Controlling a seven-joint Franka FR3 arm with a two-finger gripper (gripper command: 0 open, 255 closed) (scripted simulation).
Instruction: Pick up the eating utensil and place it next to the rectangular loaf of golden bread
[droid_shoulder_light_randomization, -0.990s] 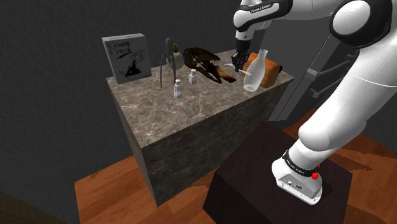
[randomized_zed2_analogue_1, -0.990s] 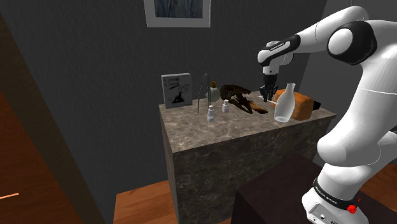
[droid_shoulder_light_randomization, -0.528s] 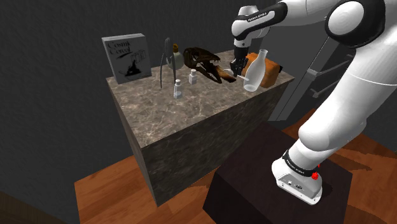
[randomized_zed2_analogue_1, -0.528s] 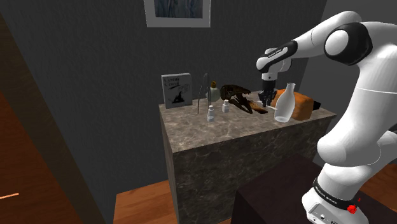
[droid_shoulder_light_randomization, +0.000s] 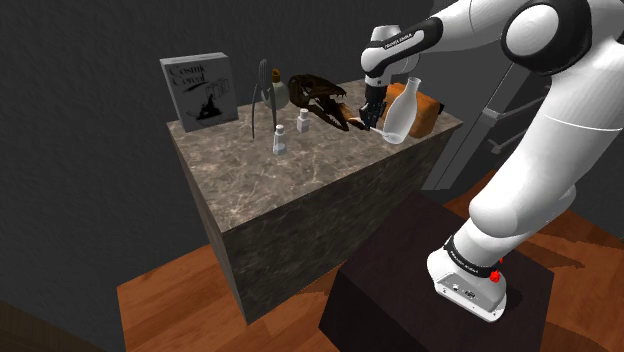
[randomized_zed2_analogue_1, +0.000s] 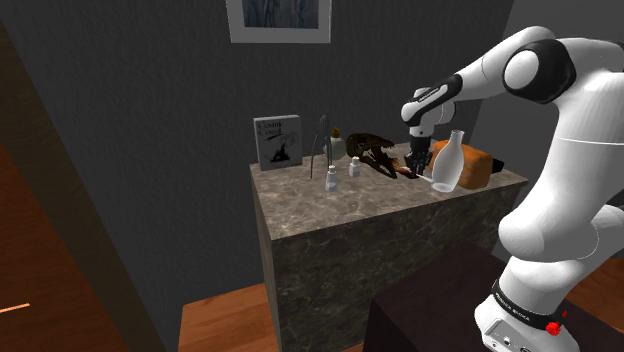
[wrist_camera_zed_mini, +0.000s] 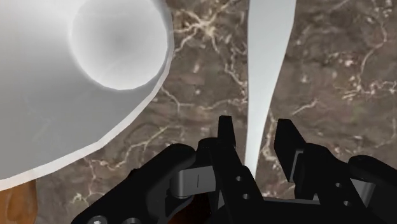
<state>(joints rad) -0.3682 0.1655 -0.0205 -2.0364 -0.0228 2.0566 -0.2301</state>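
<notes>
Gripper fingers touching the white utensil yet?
Apart. The wrist view shows the white utensil lying between the open fingers of the gripper, with a strip of marble counter showing on each side of it.

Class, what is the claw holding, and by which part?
Nothing: the open claw straddles the narrow end of the white utensil, not touching it.

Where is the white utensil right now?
In the wrist view, the white utensil extends from the claw over the marble counter, beside the white bottle.
</notes>
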